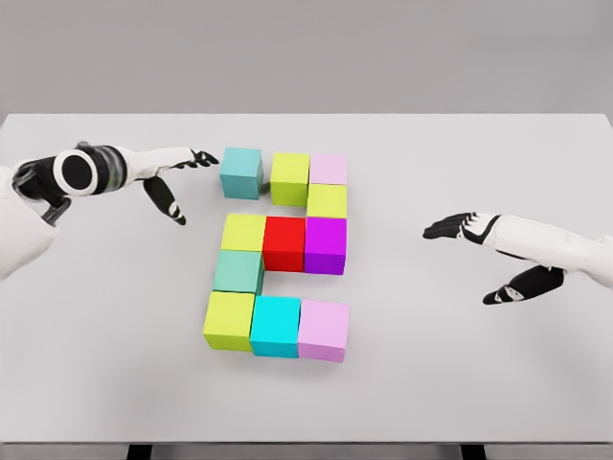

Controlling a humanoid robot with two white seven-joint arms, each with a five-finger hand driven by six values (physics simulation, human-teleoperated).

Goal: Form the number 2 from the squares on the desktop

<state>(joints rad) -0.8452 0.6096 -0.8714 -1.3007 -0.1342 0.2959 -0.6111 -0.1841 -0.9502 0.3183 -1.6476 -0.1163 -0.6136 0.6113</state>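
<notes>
Blocks [283, 253] mid-table [479, 364], between left hand [177, 182] and right hand [479, 251].

squares [278, 254] | eleven coloured cubes | forming a 2 | teal top-left cube slightly apart

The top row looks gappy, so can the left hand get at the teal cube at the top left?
Probably yes: the left hand is open, its fingertips just left of the teal cube, with only bare table between them.

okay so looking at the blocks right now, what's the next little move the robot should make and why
Probably a short push by the left hand on the teal cube, sliding it right against the lime cube. The fingers are spread and sit just left of that cube, and a slim gap there looks like the only break in the 2.
</notes>
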